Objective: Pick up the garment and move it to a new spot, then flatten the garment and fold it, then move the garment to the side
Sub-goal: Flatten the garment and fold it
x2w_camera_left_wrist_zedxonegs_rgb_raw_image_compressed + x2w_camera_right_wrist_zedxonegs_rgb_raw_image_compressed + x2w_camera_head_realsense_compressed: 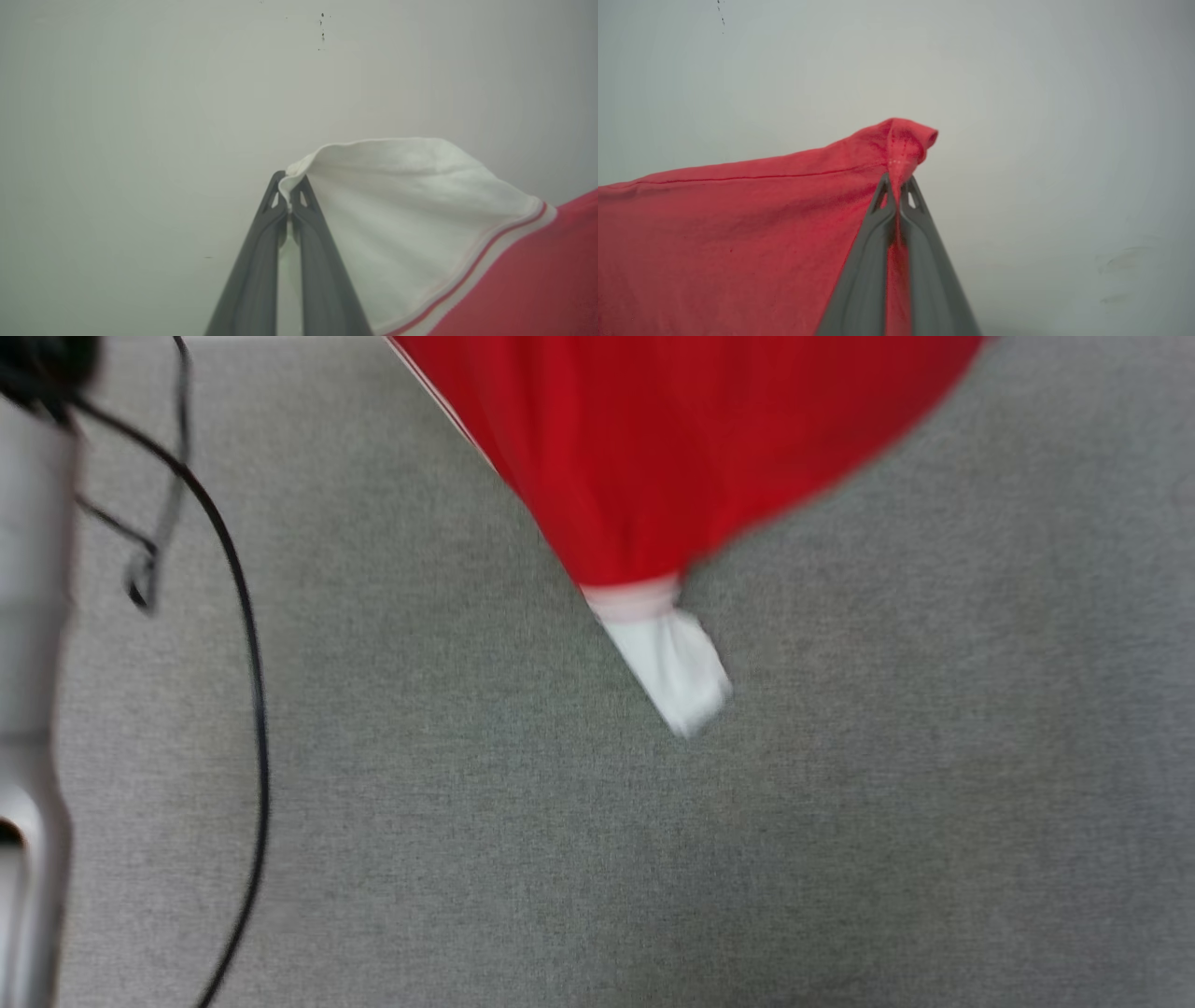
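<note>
Garment (653,457) hangs held up, left jaws clamped on its white sleeve (397,210), right jaws clamped on its red corner (906,140).

I see the shirt (644,457) as soft red cloth, matt, a fine knit with stitched seams. Its sleeve (402,219) is white cloth with the same dull finish. The left gripper (289,186) and right gripper (899,184) look like smooth, matt grey plastic. The surface (840,821) below reads as grey woven fabric, slightly rough, though the blur leaves me unsure. The cable (261,728) is smooth and black; the forearm (33,616) has a pale sheen.
</note>
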You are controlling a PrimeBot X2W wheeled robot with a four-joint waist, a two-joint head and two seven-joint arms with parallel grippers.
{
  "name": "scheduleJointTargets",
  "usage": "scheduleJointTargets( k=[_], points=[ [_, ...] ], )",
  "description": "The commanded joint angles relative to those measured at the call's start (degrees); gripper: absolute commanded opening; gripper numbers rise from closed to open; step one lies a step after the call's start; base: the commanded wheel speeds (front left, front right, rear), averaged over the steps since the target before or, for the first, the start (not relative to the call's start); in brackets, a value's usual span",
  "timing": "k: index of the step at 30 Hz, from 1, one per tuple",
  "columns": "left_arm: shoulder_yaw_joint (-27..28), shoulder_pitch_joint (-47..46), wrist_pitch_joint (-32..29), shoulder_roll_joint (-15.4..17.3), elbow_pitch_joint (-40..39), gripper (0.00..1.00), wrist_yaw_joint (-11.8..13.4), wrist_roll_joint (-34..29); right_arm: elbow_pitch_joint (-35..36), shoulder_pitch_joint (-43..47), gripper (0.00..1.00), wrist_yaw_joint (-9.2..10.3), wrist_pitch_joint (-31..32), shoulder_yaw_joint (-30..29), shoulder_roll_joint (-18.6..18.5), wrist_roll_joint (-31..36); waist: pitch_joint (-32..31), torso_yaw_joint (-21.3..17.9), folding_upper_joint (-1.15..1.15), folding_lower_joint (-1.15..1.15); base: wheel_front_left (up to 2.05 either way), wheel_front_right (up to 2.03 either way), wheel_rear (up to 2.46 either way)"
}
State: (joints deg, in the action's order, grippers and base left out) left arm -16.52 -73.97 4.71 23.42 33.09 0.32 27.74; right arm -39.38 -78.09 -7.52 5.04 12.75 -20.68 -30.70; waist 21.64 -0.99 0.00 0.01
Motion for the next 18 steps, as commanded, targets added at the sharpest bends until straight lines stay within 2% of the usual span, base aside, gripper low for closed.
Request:
scheduleJointTargets(
  k=[1,12,18],
  points=[
    [0.1,-1.3,0.2,0.3,0.3,0.00,0.2,-0.2,-0.2,-1.4,0.00,0.06,-0.4,-0.2,-0.3,0.1,2.2,0.2,0.00,-0.01,0.00,0.00,0.00],
    [-0.6,-20.2,0.0,2.9,5.6,0.00,0.2,-3.9,-3.8,-16.5,0.00,0.06,-2.7,-0.4,0.9,0.4,12.0,-0.2,0.00,-0.01,0.00,0.00,0.00],
    [-0.9,-24.3,0.4,2.9,9.5,0.00,0.3,-4.1,-7.7,-18.8,0.00,0.06,-5.8,2.1,2.9,0.0,16.0,-0.4,0.00,-0.01,0.00,0.00,0.00]
  ],
)
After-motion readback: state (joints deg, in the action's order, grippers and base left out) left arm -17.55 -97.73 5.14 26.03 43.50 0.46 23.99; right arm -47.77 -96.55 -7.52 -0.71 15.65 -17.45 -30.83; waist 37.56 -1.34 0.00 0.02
